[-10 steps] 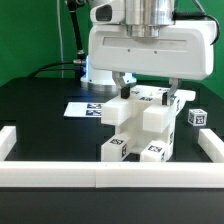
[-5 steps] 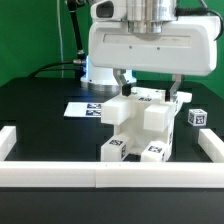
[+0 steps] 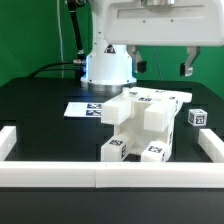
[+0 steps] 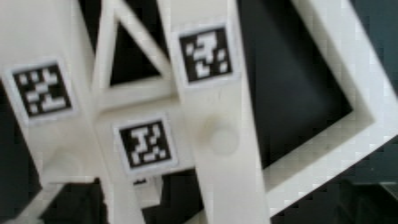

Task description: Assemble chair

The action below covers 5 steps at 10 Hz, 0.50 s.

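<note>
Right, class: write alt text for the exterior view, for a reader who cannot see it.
A white block chair with black-and-white tags sits on a black table, the robot's claw hanging open and empty above it. A small tagged cube sits apart at the exterior view's right; the marker board lies behind.

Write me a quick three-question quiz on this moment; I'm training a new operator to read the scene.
1. True or false: the gripper is shut on the chair.
2. What sits on the table to the exterior view's right of the chair? A) a small tagged white cube B) a screwdriver C) a red cup
3. Name the flat thing lying beyond the chair, toward the exterior view's left.
Key: 1 false, the gripper hangs open above the chair; 2 A; 3 the marker board.
</note>
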Available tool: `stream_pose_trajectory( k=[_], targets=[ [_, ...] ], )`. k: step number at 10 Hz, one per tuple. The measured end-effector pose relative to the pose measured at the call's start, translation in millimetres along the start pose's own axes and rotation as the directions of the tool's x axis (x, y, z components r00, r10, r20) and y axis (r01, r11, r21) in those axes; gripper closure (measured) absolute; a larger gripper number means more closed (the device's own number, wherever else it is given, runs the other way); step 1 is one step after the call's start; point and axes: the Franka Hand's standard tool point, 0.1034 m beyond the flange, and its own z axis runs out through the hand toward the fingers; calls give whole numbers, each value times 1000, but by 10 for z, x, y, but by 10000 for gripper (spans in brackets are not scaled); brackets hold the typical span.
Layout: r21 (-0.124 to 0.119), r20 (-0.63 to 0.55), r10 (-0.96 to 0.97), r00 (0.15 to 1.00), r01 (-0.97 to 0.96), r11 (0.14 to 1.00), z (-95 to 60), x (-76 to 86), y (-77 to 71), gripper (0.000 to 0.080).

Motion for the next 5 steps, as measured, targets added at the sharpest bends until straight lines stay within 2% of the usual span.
stream_pose_trajectory(
  k=[3, 4, 5],
  targets=[
    [5, 7, 41, 999, -41, 999, 66, -472, -34, 150],
    [4, 6, 28, 1000, -28, 1000, 109, -567, -34, 150],
    [3, 5, 25, 1000, -25, 1000, 109, -544, -30, 150]
  ],
)
